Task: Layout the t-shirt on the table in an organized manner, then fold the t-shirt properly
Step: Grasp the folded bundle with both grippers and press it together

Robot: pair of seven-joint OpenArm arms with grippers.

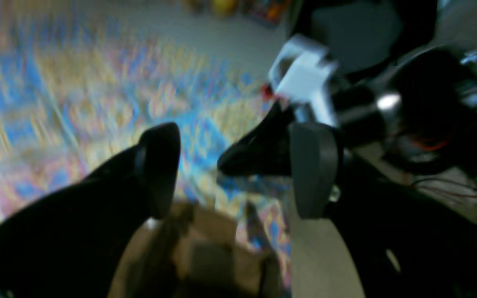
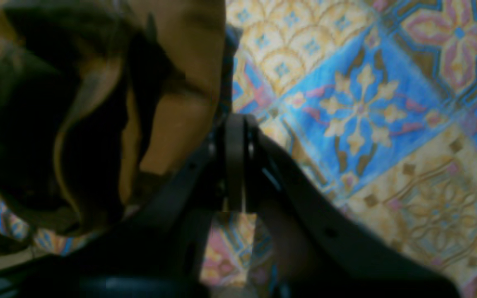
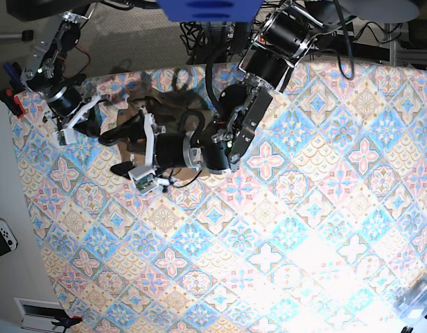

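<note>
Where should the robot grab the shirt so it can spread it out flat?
Probably its loose outer edge. The shirt is bunched in upright folds beside the shut right hand. That edge faces bare table, so coming in low from that side looks best. A pinch there would likely catch one layer, not the whole heap.

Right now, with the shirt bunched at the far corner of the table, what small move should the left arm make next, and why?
Probably lower the left gripper, fingers spread and empty, onto the t-shirt just below it and pinch an edge. The right gripper is shut beside a hanging fold, and the shirt sits crumpled near the corner of the table, so a second hold looks needed to spread it.
</note>
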